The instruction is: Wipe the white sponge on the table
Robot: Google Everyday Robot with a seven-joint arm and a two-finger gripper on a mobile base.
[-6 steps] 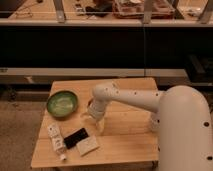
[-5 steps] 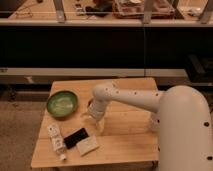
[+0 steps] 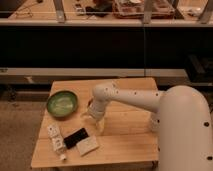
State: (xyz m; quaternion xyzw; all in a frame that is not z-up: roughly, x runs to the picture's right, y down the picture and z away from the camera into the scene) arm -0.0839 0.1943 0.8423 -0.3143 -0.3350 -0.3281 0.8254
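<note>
Gripper (image 3: pixel 96 121) low over middle of table (image 3: pixel 127 142), jaws wide, holding nothing. White sponge (image 3: pixel 87 145) lies flat near front edge, beside black pad (image 3: pixel 76 137). Green bowl (image 3: pixel 62 103) farther back.

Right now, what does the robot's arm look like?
The arm is thick, round and creamy white, with small dark dots along it and a rounded elbow. Its pale gripper, with two short fingers, hangs over the table beside the green bowl.
</note>
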